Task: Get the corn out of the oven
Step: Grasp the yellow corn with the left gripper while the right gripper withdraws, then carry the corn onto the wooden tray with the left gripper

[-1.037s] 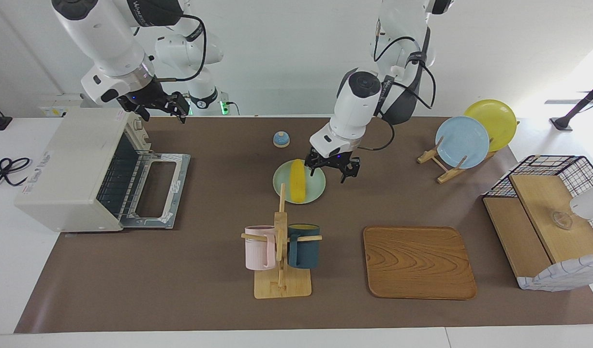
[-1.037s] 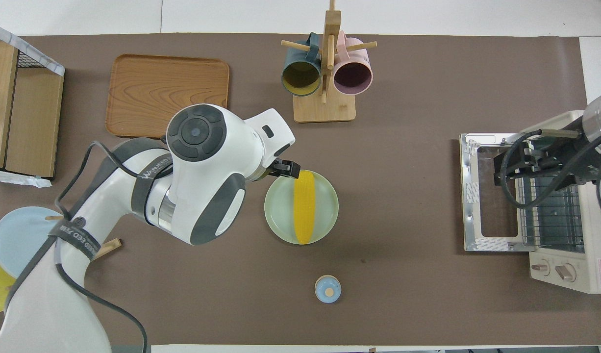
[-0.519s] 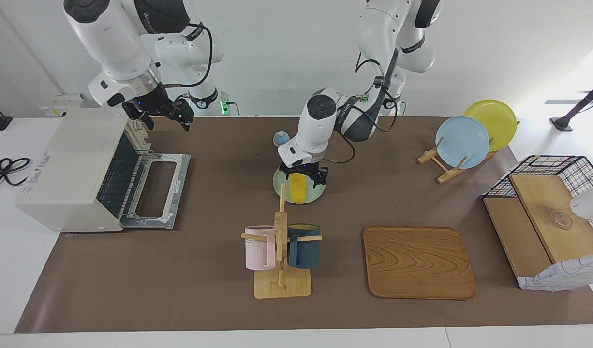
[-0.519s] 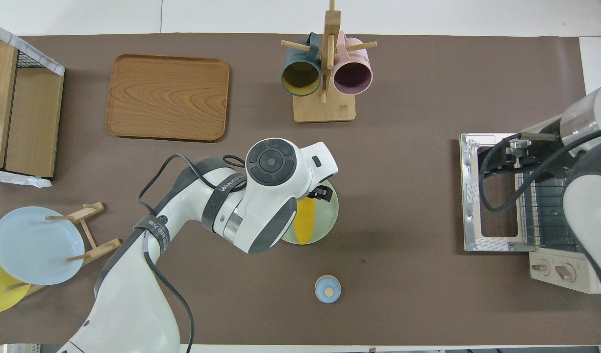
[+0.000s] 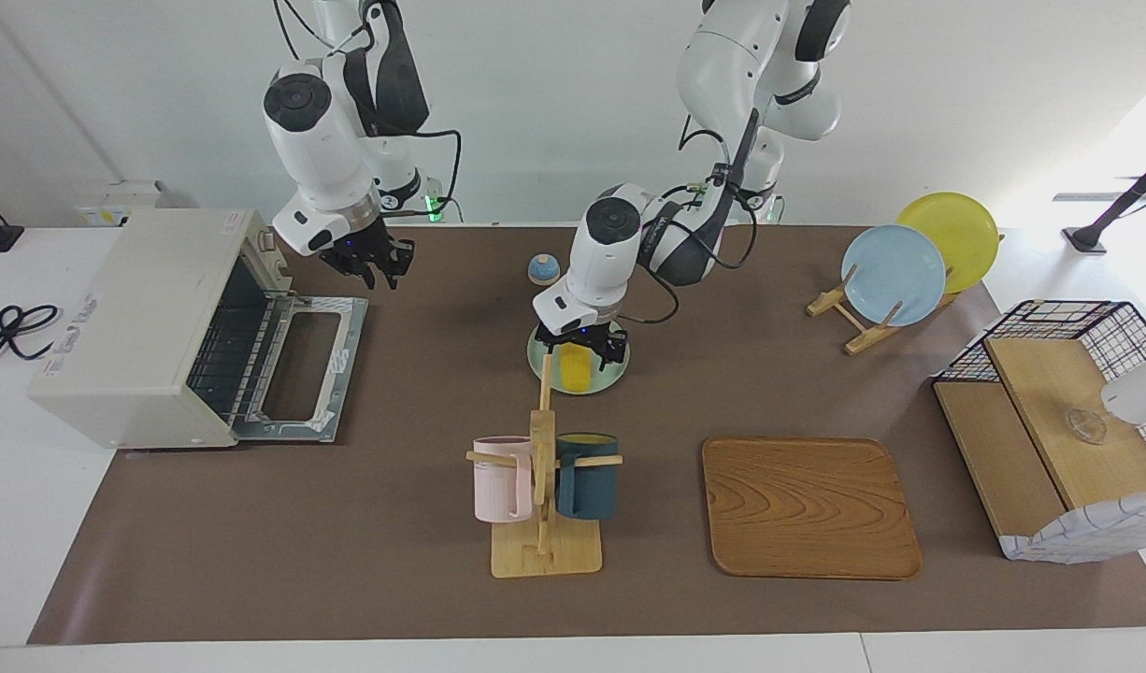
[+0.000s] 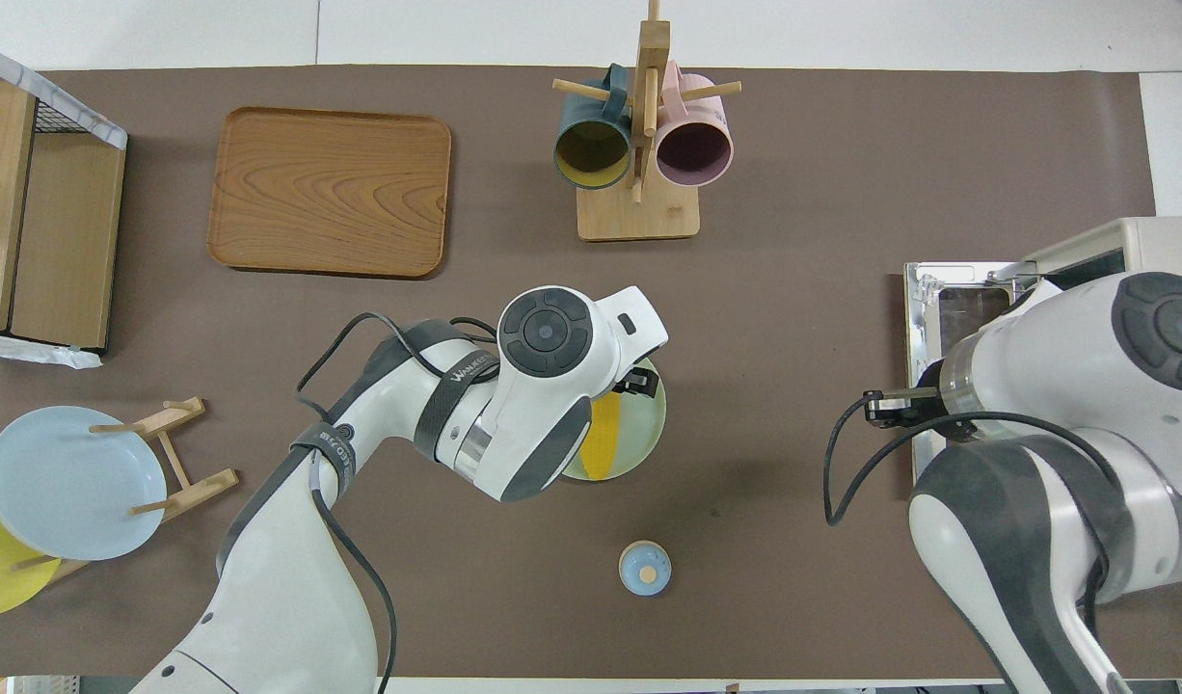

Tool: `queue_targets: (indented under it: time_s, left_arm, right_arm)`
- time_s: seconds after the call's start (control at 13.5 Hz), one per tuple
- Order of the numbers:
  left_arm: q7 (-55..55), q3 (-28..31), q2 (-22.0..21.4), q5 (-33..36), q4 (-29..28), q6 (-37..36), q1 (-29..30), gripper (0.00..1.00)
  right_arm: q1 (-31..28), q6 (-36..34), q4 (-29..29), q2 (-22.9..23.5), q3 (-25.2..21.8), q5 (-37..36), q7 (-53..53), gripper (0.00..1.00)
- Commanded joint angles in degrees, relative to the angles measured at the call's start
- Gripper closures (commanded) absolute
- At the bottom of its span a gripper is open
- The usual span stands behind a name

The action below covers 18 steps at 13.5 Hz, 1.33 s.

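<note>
Facing view: left gripper (image 5: 582,348) down low at the corn (image 5: 578,371), open, with one finger at each side of the cob and not squeezed shut. Corn right under this gripper, lying flat on a pale green plate (image 5: 614,372) in the middle of the tabletop (image 5: 395,523), and not in the oven (image 5: 134,318). Long way of the corn running from the robots' end toward the other end of the tabletop. Gripper opening set across that long way, so a good fit for a pinch on the sides. Only the end of the cob farther from the robots showing past the gripper, with the rest hidden under the wrist. Touching or just a tiny bit apart: hard to say. Left gripper by far the closer one to the corn. Right gripper (image 5: 375,266) up in the air, well away from the corn, over the tabletop just beside the oven's dropped-down door (image 5: 302,360). Open or closed there: cannot tell. Oven rack (image 5: 222,350) bare as far as can be seen. Overhead view: same thing, yellow corn (image 6: 603,443) peeking out from under the left arm's big white wrist. Best guess for the next move: close gently on the corn, then lift straight up so the plate stays put.
</note>
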Motion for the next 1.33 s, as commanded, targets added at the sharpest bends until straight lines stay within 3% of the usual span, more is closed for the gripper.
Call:
queue_targets:
  time_s: [0.0, 0.15, 0.22, 0.37, 0.44, 0.52, 0.74, 0.89, 1.04, 1.26]
  left_arm:
    - [-1.43, 1.00, -0.78, -0.22, -3.68, 3.85, -1.61, 0.00]
    - [-2.48, 1.00, -0.69, -0.22, -3.42, 3.94, -1.61, 0.00]
    - [-2.92, 1.00, -0.78, -0.22, -3.42, 3.85, -1.61, 0.07]
    - [-3.36, 1.00, -0.78, -0.22, -3.42, 3.68, -1.61, 0.63]
    - [-3.36, 1.00, -0.78, -0.31, -3.42, 3.50, -1.61, 0.84]
    - [-3.36, 1.08, -0.78, -0.23, -3.33, 3.07, -1.61, 1.00]
    - [-3.89, 1.17, -0.87, -0.31, -1.58, 0.70, -1.09, 1.00]
    - [-3.72, 1.43, -2.18, -0.31, 1.84, -5.17, 0.58, 1.00]
    - [-3.10, 1.44, -4.64, 0.04, 5.88, -12.99, 4.87, 1.00]
    - [0.48, 1.44, -3.60, 2.93, 13.44, -19.96, 12.86, 1.00]
  right_arm:
    - [1.46, 11.13, -5.89, 3.49, -0.08, -2.33, 0.34, 1.00]
    - [-0.37, 14.66, -7.21, 5.78, -0.17, -5.86, 0.52, 1.00]
    - [-0.82, 15.63, -8.96, 5.96, -0.17, -6.82, 0.52, 1.00]
    - [-1.61, 20.36, -12.73, 5.97, -0.17, -8.24, 0.43, 1.00]
    - [-2.05, 21.52, -14.06, 5.62, -0.17, -8.32, 0.34, 1.00]
    - [-2.66, 21.53, -14.33, 5.53, -0.17, -8.33, 0.26, 1.00]
    - [-3.37, 22.06, -16.44, 4.74, -0.17, -8.33, 0.08, 1.00]
    - [-4.42, 22.06, -17.76, 4.21, -0.17, -8.33, -0.10, 1.00]
    - [-4.51, 21.89, -17.76, 4.21, -0.17, -8.33, -0.10, 1.00]
    - [-4.60, 20.57, -17.76, 3.94, -0.35, -9.63, -0.01, 1.00]
